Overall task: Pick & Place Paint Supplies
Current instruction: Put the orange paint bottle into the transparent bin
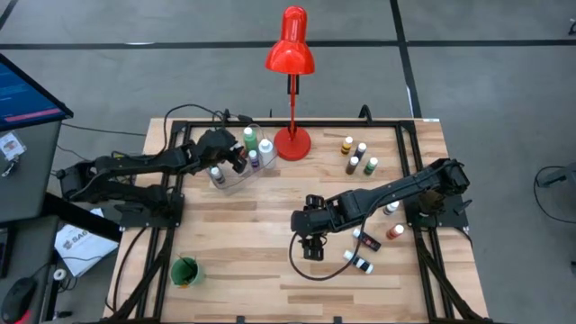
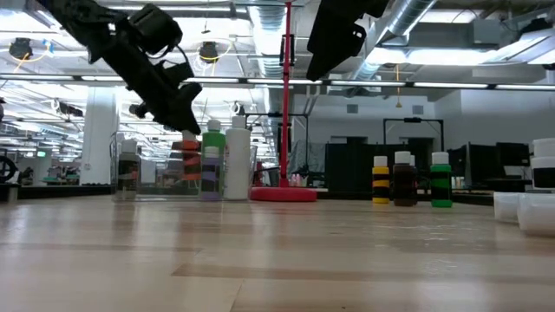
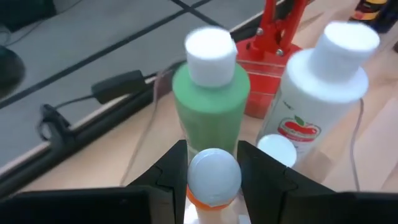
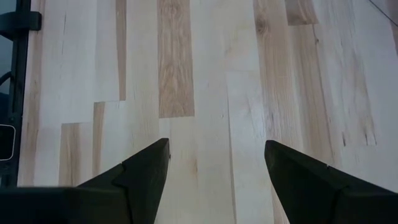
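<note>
Bare plank table; left jaws grasping orange bottle; right jaws released over table.

An orange, white-capped bottle hangs upright beside the green bottle and white bottle.

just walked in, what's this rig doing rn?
It is sorting paint supplies. The left gripper is shut on an orange paint bottle and holds it over the clear container at the table's back left, beside a green bottle and a white bottle already there. The right gripper hangs open and empty over bare wood near the table's middle. More bottles wait by the lamp and along the right edge, some lying on their sides.
</note>
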`<state>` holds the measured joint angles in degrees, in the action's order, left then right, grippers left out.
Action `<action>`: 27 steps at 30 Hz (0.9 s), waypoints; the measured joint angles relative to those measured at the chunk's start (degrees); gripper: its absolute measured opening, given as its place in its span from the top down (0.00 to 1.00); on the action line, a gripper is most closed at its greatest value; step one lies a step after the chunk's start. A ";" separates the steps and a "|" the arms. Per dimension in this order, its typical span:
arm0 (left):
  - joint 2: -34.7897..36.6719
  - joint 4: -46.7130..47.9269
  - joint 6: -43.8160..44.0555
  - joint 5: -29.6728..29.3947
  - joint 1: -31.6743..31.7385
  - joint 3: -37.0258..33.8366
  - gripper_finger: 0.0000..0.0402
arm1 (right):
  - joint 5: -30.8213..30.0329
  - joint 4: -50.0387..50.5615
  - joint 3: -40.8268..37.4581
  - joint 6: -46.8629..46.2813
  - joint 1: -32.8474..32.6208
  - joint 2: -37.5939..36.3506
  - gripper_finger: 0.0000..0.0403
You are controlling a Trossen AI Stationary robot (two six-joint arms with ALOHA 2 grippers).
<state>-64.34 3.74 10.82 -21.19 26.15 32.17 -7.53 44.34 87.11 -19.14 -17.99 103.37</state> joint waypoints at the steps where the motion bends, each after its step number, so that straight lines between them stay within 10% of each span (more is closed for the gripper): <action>1: -0.02 -1.09 0.04 0.27 0.00 -0.74 0.75 | 0.00 0.00 0.00 0.00 0.01 0.00 0.35; 27: -4.31 -8.18 -1.85 -0.02 2.71 -5.45 0.74 | -0.01 -0.22 0.00 0.20 0.89 -0.02 0.35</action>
<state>-68.65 -4.44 8.97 -21.22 28.86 26.72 -7.54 44.12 87.11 -18.94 -17.10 103.35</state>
